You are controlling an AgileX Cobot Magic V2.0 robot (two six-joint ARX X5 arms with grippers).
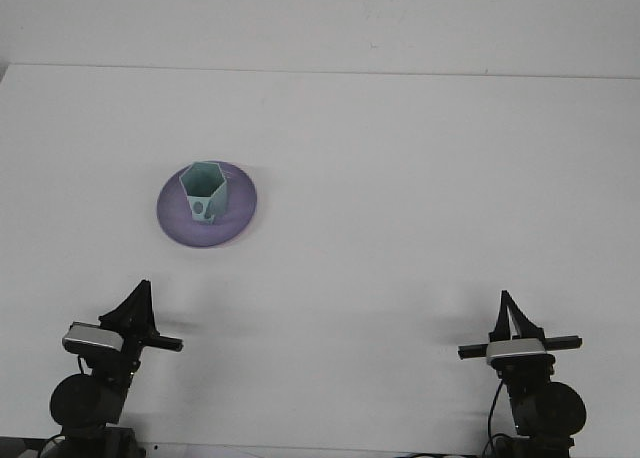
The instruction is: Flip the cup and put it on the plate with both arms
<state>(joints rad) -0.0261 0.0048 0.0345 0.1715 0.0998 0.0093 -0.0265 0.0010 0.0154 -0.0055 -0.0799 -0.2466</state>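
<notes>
A pale green hexagonal cup (204, 192) stands upright, mouth up, on a round purple plate (243, 210) at the left middle of the white table. My left gripper (143, 288) is pulled back at the near left edge, far from the plate, shut and holding nothing. My right gripper (506, 298) sits at the near right edge, also shut and empty, its fingers together at the middle of their rail. Neither gripper touches the cup or the plate.
The white table (420, 178) stretches from the near edge to a pale back wall. Nothing else stands on it besides the plate and cup.
</notes>
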